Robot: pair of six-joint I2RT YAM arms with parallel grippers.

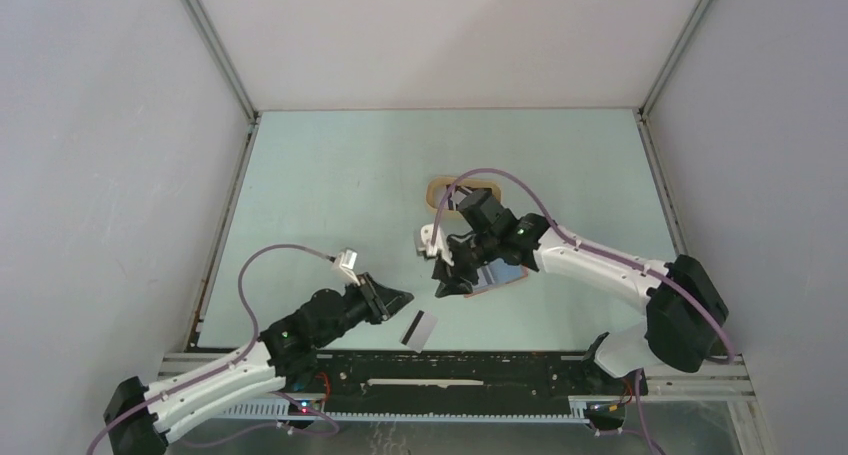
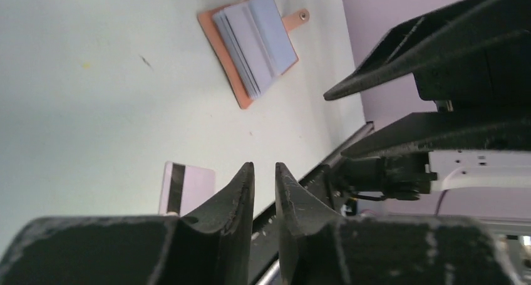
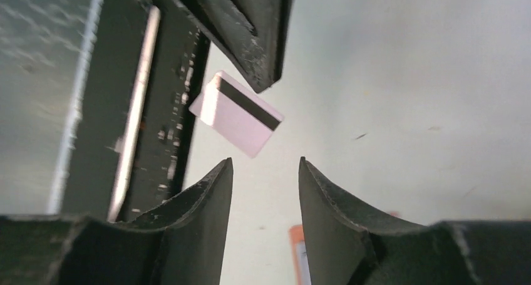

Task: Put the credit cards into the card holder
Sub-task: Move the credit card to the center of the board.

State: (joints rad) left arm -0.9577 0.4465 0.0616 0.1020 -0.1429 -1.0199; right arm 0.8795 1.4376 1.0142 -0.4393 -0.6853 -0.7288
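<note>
One credit card (image 1: 419, 329), whitish with a dark stripe, lies on the table near the front rail. It also shows in the left wrist view as the card (image 2: 185, 188) and in the right wrist view as the card (image 3: 238, 113). My left gripper (image 1: 403, 298) hovers just left of it, its jaws (image 2: 264, 169) a narrow gap apart with nothing between them. The card holder (image 2: 253, 47) lies open, reddish-brown with light blue pockets. My right gripper (image 1: 446, 286) hangs open and empty over the left edge of the card holder (image 1: 503, 274), and its tips (image 3: 265, 163) face the card.
An oval beige tray (image 1: 437, 187) sits behind the right wrist, partly hidden by it. The black front rail (image 1: 480, 365) runs close in front of the card. The two grippers' tips are close together, with the left fingers (image 3: 250, 28) showing in the right wrist view.
</note>
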